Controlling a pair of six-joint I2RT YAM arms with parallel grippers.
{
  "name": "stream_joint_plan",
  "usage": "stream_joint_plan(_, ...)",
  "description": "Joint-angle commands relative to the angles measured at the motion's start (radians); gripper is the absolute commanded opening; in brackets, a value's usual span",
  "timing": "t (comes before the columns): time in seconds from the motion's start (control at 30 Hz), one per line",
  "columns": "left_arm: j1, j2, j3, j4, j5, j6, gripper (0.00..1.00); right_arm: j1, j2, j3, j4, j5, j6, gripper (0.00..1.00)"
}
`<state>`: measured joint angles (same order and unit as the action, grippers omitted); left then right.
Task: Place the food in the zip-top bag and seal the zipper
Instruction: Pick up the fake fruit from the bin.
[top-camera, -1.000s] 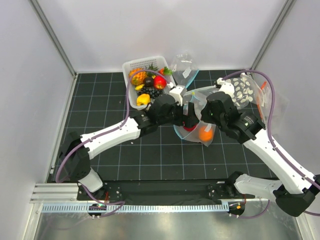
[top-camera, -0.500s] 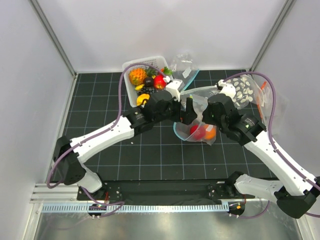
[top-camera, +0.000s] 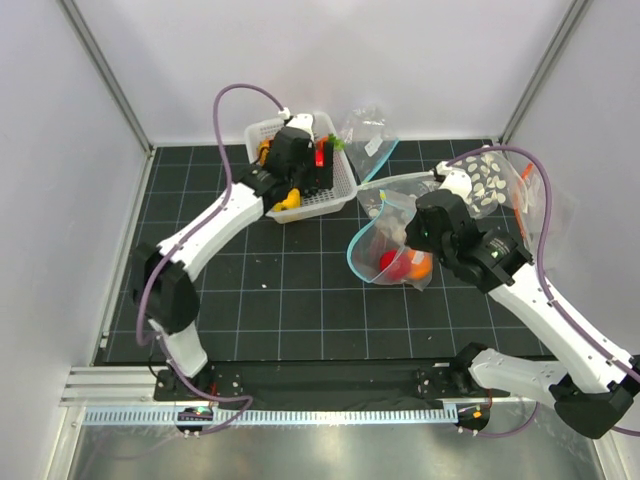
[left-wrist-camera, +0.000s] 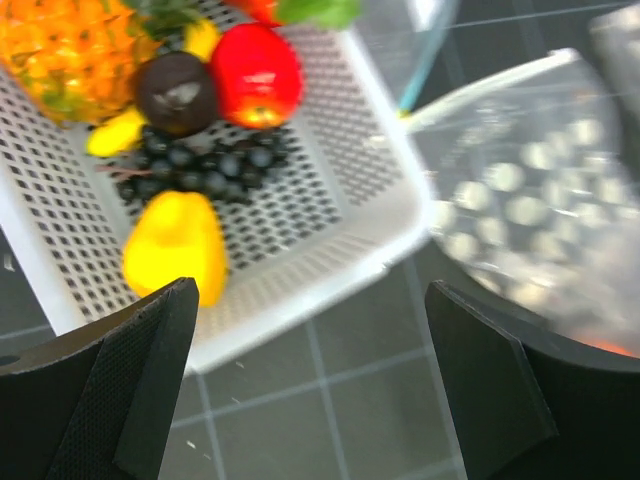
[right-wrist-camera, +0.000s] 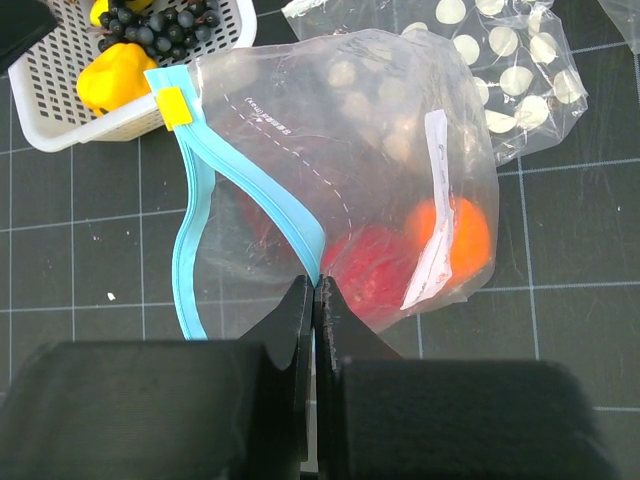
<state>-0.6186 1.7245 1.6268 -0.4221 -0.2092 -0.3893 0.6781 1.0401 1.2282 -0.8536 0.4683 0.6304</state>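
The zip-top bag (top-camera: 395, 250) lies open at mid-table, its teal zipper (top-camera: 352, 255) curving round the mouth. A red apple (top-camera: 389, 263) and an orange (top-camera: 419, 264) lie inside it; the right wrist view shows them too, the apple (right-wrist-camera: 375, 270) and the orange (right-wrist-camera: 455, 235). My right gripper (top-camera: 405, 232) is shut on the zipper strip (right-wrist-camera: 290, 215) and holds the mouth up. My left gripper (top-camera: 310, 175) is open and empty above the near edge of the white basket (top-camera: 342, 190). In the basket lie another red apple (left-wrist-camera: 258, 75) and a yellow lemon-like piece (left-wrist-camera: 175, 245).
The basket also holds a pineapple (left-wrist-camera: 60, 45), dark grapes (left-wrist-camera: 200, 165) and a dark round fruit (left-wrist-camera: 178, 92). A white-dotted clear bag (top-camera: 490, 180) lies right of the zip-top bag. Another clear bag (top-camera: 368, 135) lies right of the basket.
My left gripper has let a red apple go inside the bag and swung back left to the basket. The right gripper has kept its hold on the bag's mouth.
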Motion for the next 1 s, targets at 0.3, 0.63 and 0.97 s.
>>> stream_joint_plan(0.3, 0.095, 0.455, 0.404, 0.014, -0.269, 0.165, 1.0, -0.003, -0.015, -0.029, 0.039, -0.019, -0.011, 0.01)
stream_joint_plan(0.63, 0.143, 0.71, 0.642, 0.005, -0.274, 0.178, 0.94, -0.003, -0.018, -0.052, 0.051, -0.03, -0.009, 0.01)
stream_joint_plan(0.97, 0.166, 0.675, 0.584, -0.012, -0.246, 0.139, 0.49, -0.003, -0.014, -0.058, 0.057, -0.037, -0.011, 0.01)
